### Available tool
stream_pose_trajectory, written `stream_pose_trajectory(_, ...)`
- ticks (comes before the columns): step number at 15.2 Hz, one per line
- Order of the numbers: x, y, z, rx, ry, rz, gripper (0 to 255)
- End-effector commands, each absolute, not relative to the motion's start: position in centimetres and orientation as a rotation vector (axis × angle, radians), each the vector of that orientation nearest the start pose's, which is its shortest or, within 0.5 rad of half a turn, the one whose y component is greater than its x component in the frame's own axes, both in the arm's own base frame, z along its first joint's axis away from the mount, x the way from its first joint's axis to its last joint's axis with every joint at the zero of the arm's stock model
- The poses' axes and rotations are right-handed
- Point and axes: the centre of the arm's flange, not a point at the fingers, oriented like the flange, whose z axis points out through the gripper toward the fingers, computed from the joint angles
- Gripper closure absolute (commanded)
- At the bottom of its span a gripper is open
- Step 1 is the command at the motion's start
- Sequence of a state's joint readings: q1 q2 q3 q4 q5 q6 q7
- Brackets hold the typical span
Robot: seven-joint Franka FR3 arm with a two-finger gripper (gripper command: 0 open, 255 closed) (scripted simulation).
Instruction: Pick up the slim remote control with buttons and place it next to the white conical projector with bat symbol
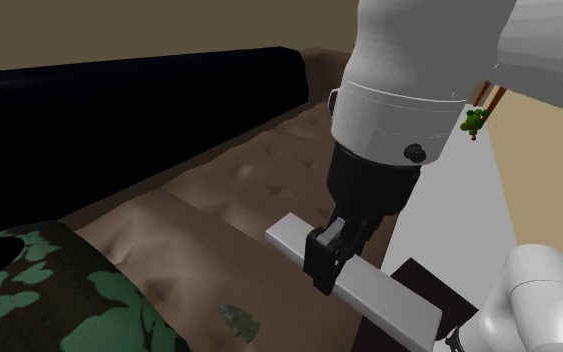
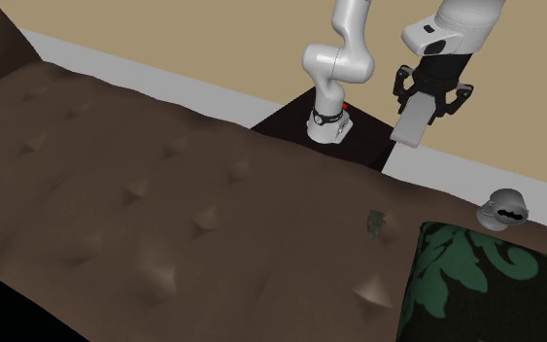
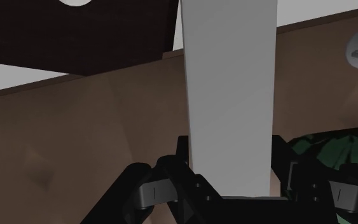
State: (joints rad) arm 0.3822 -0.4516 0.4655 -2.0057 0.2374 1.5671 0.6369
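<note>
Grey and plain, the remote [image 1: 371, 286] is hanging clamped in the black gripper [image 2: 428, 103] above the brown sofa's [image 2: 164, 194] edge (the projector [image 2: 503, 208] is sitting near a green cushion [image 2: 485, 287]).

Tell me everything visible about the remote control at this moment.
The remote is drawn as a long, flat, plain light grey slab; no buttons show. The black gripper clasps it across its width, partway along its length. It hangs in the air near the edge of the brown tufted sofa, touching only the fingers.
</note>
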Motion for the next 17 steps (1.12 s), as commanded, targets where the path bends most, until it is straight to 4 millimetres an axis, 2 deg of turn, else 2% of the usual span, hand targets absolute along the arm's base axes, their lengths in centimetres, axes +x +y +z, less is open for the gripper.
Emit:
stream_pose_trajectory(1, 23.3, 36.0, 59.9, -3.119, -0.257, 0.075, 255)
stream_pose_trajectory(17, 23.3, 36.0, 51.5, -3.119, -0.257, 0.075, 255)
